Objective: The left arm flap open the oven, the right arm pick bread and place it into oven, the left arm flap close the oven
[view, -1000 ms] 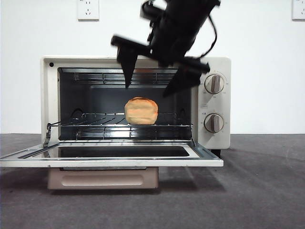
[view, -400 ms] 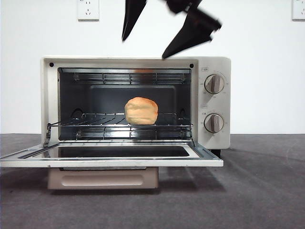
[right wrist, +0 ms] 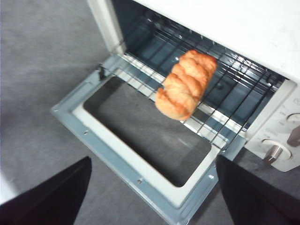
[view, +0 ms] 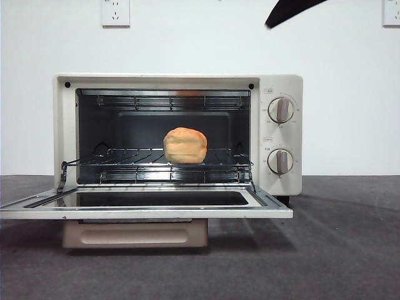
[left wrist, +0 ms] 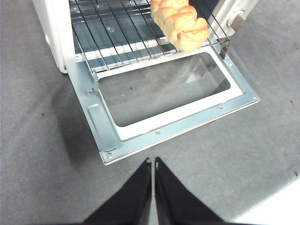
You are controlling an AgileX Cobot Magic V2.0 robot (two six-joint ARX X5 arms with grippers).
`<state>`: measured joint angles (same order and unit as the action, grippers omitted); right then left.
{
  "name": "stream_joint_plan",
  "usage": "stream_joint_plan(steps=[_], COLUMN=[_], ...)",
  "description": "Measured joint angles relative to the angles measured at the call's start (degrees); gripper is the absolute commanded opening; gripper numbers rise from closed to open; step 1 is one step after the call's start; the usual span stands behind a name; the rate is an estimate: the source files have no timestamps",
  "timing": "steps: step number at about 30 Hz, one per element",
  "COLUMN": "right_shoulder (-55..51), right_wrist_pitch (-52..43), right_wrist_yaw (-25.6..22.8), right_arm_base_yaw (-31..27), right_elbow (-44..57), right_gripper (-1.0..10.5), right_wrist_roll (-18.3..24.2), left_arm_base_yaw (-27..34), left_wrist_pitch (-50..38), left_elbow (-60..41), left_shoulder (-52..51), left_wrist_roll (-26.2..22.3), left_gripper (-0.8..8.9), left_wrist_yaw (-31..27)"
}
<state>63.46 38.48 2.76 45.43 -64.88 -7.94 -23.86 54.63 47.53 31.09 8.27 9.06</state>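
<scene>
The cream-white oven (view: 282,134) stands with its door (view: 147,211) flapped down flat. The golden bread (view: 185,145) lies on the wire rack (view: 125,164) inside, near the middle, with nothing touching it. My right gripper (right wrist: 153,158) is open and empty, held high above the open door and the bread (right wrist: 185,85). In the front view only one black tip of it (view: 290,9) shows at the top edge. My left gripper (left wrist: 153,163) is shut and empty, hovering above the grey table just off the door's front edge (left wrist: 178,129). The bread also shows in the left wrist view (left wrist: 180,21).
The oven's two round knobs (view: 279,109) sit on its right panel. The beige bar handle (view: 134,234) hangs below the lowered door. Grey table cloth (view: 337,250) lies around the oven, and a white wall with sockets (view: 115,12) stands behind.
The open gripper in front of the oven's mouth has risen up and to the right, almost out of the front view. The bread and the door have not moved.
</scene>
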Motion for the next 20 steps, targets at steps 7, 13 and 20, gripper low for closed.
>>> stream_joint_plan(steps=[7, 13, 20], right_shoulder=[-10.5, -15.8, -16.4], right_wrist_pitch=[-2.0, -3.1, -3.5], right_wrist_yaw=[2.8, 3.3, 3.3], right_arm_base_yaw=[0.0, 0.0, 0.0], right_elbow=[10.6, 13.7, 13.7], right_gripper=[4.2, 4.2, 4.2], right_wrist_roll=[0.7, 0.7, 0.7], left_arm_base_yaw=[0.0, 0.0, 0.0], left_wrist_pitch=[0.0, -0.1, -4.2], left_elbow=[0.0, 0.0, -0.7], left_shoulder=[0.0, 0.0, 0.0], left_wrist_roll=[0.0, 0.0, 0.3], left_gripper=[0.15, 0.15, 0.15], left_wrist_yaw=[0.0, 0.0, 0.0])
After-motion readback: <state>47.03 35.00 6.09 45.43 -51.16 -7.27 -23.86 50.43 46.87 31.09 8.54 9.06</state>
